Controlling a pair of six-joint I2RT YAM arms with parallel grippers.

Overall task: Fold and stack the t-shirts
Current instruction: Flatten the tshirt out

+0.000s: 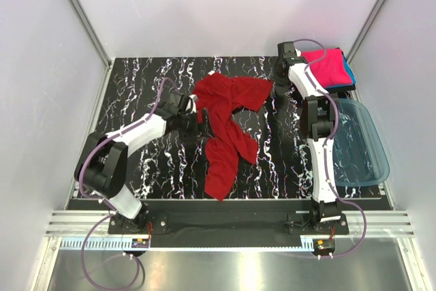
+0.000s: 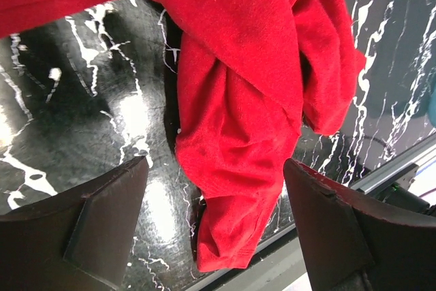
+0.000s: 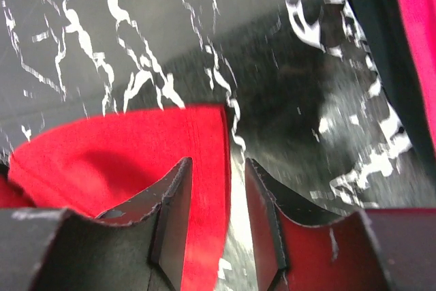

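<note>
**Overhead view with both wrist views, read left to right.** At left, the left hand [image 2: 214, 168] stands wide and holds nothing. Its fingers [image 2: 102, 219] frame the dark red t-shirt [image 1: 228, 127], which lies just ahead of it and to its right.

The shirt sits crumpled at the middle of the black marbled desk [image 1: 136, 86]. Its long axis runs from the far side to the near edge. The far part spreads broad, and the near part narrows to a twisted tail.

The right hand [image 3: 218, 189] meets the shirt's far right corner. Its fingers stand narrow with a slit between them. The hem enters that slit from the left, and we judge it not pinched.

The coming move turns on this hem. It lies directly at the right hand, while the left hand waits at the shirt's left side, so we judge the right hand nearer to a hold.

Further right, a folded pink t-shirt [image 1: 327, 66] rests on a teal one [image 1: 349, 71] in the far corner. A translucent blue tub [image 1: 361, 148] lies nearer.

We cannot make out the following:
- The folds hide any neck label and blur the sleeves.
- The right arm covers part of the stack.
- The right wrist view is smeared near the fingertips.
</note>
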